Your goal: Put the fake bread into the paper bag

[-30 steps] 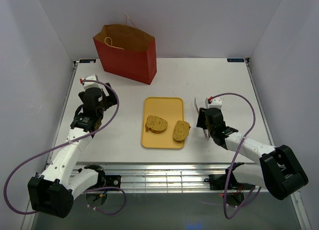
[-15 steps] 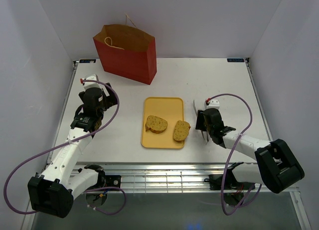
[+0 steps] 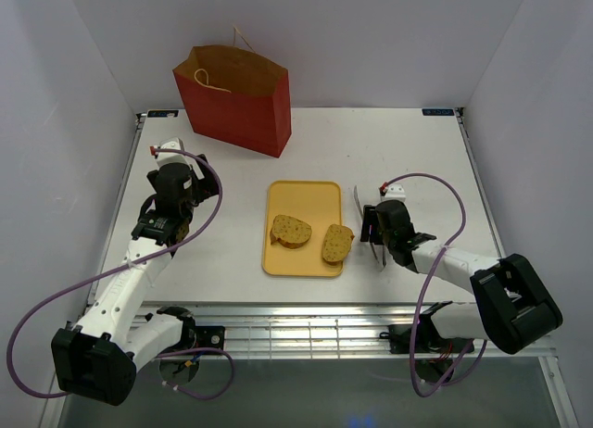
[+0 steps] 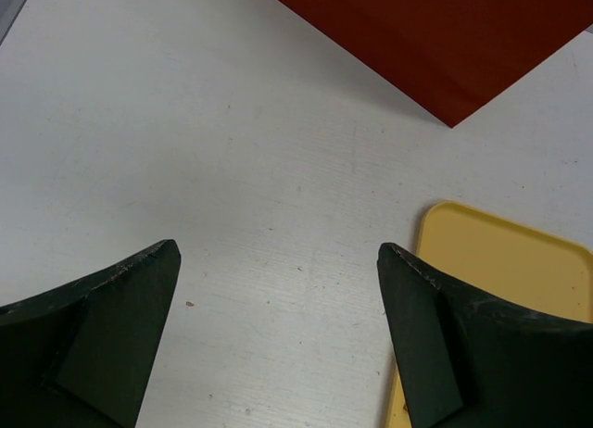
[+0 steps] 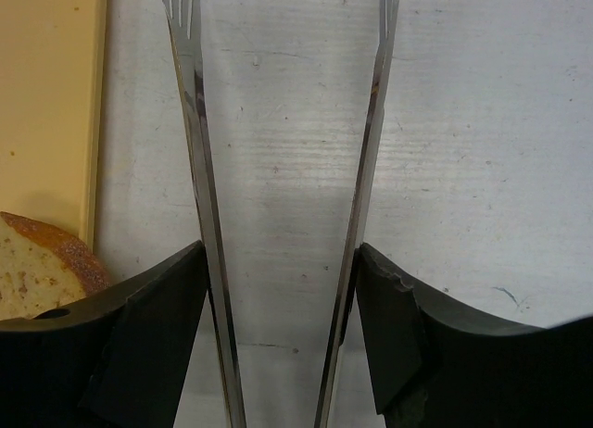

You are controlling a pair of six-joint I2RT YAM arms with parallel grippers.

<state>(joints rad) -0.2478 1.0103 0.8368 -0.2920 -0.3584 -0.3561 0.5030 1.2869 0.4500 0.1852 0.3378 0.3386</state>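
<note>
Two tan speckled slices of fake bread (image 3: 291,230) (image 3: 337,244) lie on a yellow tray (image 3: 304,195). The red paper bag (image 3: 236,104) stands open at the back left; its lower corner (image 4: 445,39) shows in the left wrist view. My right gripper (image 3: 375,226) (image 5: 281,252) sits just right of the tray, part open, holding a pair of metal tongs (image 5: 193,122) whose two arms rest against its fingers and point away over bare table. The edge of one slice (image 5: 37,270) shows at the lower left of the right wrist view. My left gripper (image 3: 185,173) (image 4: 278,252) is open over the table, left of the tray.
The tray's corner (image 4: 500,261) lies by the left gripper's right finger. White walls close in the table on three sides. A metal rail runs along the near edge (image 3: 306,331).
My right gripper has moved down toward the table with the tongs, and the tongs' arms have spread wider. The left arm has not moved.
</note>
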